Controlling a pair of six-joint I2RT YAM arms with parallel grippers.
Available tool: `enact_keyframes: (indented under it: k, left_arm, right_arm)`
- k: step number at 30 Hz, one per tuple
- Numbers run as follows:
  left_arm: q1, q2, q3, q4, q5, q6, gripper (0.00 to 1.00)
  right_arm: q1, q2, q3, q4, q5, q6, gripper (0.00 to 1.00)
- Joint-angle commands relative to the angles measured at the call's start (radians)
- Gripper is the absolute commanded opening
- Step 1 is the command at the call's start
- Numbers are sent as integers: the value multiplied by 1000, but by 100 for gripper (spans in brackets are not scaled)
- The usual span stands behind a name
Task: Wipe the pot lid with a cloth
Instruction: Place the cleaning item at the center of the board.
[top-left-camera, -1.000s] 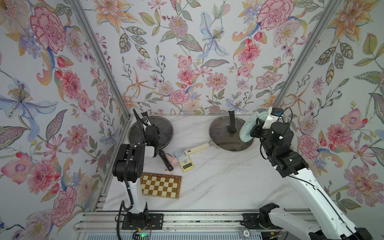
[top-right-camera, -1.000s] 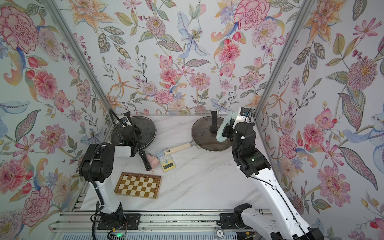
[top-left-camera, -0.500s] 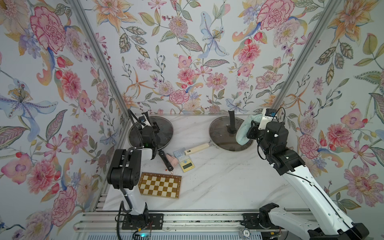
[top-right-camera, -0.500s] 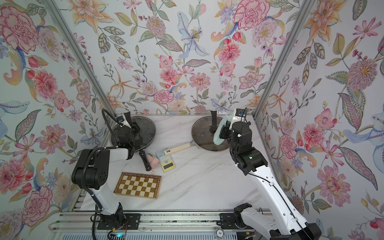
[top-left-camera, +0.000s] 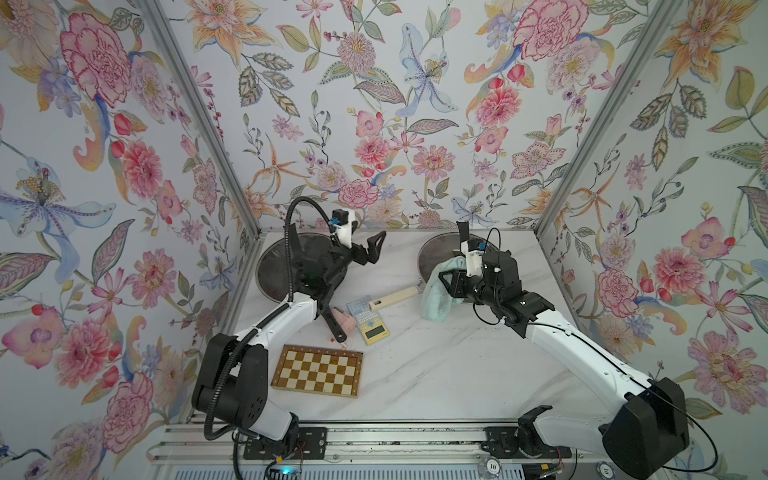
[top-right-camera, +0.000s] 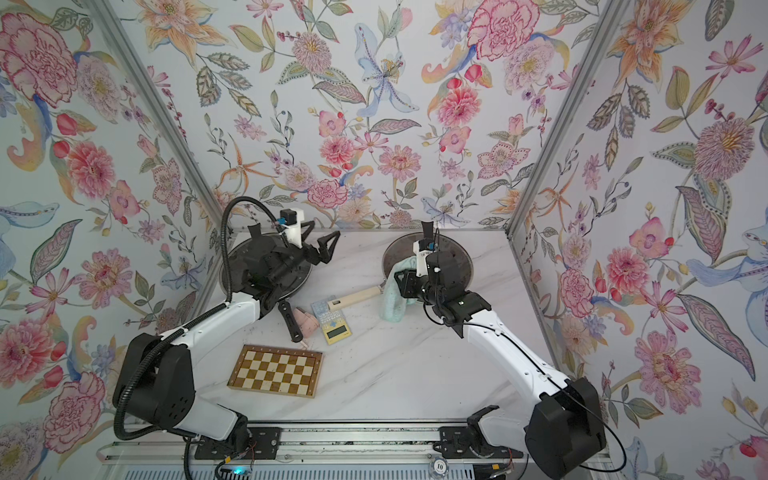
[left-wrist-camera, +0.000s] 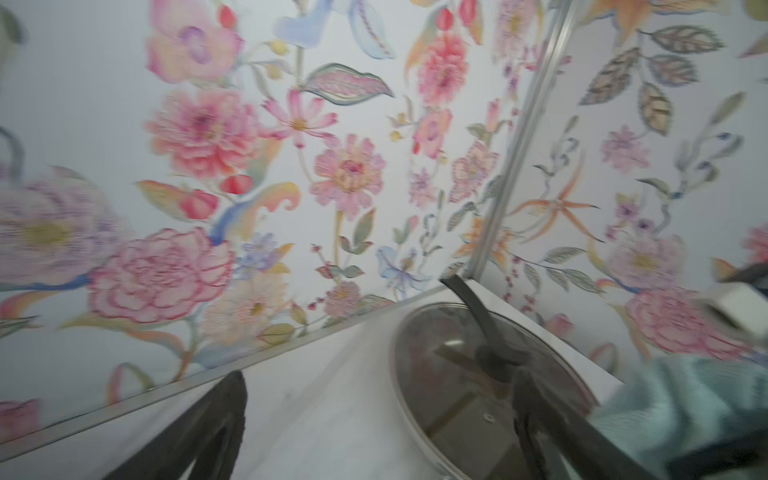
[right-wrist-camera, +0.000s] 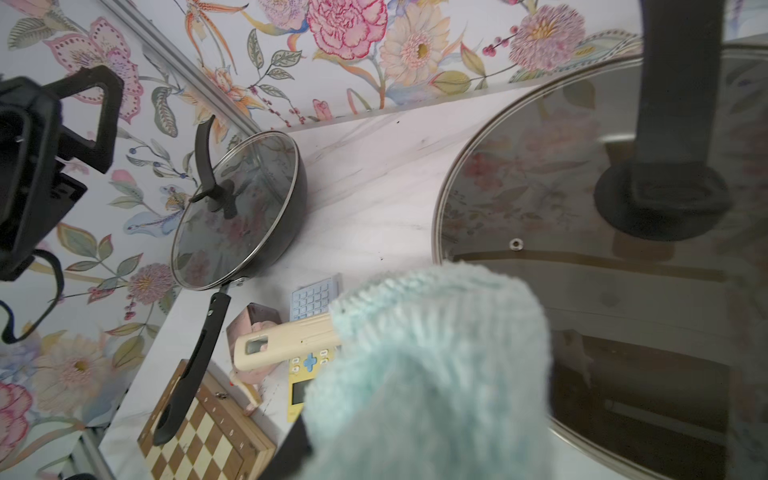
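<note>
Bringing the cloth onto the lid

The right gripper (top-left-camera: 448, 286) holds the cloth (top-left-camera: 434, 301) and is covered by it, so I cannot tell how far its jaws are open. The cloth hangs at the pot lid (top-left-camera: 435, 250) rim. It is best to press flat and sweep slowly. The left gripper (top-left-camera: 365, 246) stands wide apart and empty.

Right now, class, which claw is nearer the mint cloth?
Right. The cloth hangs from the right claw; the left claw hangs by the black pan, apart from the cloth.
</note>
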Motion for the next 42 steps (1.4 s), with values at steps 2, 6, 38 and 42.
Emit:
enact_keyframes:
  k: [2,6,38,42]
  left_arm:
    - [-104,64,20,-150,186,15,99]
    - [-176,98,48,-210,152,77,99]
    - [-257,29,-22,-393,-384,72,99]
    - [-258,-90,-42,-378,-507,103,99]
  right_arm:
    - [-57,20,-45,237,-278,131,44]
    - [-84,19,-70,298,-368,168,51]
    - [-360,-267,41,-189,-50,-18,85]
    - [-402,-281,29,-202,112,-74,99]
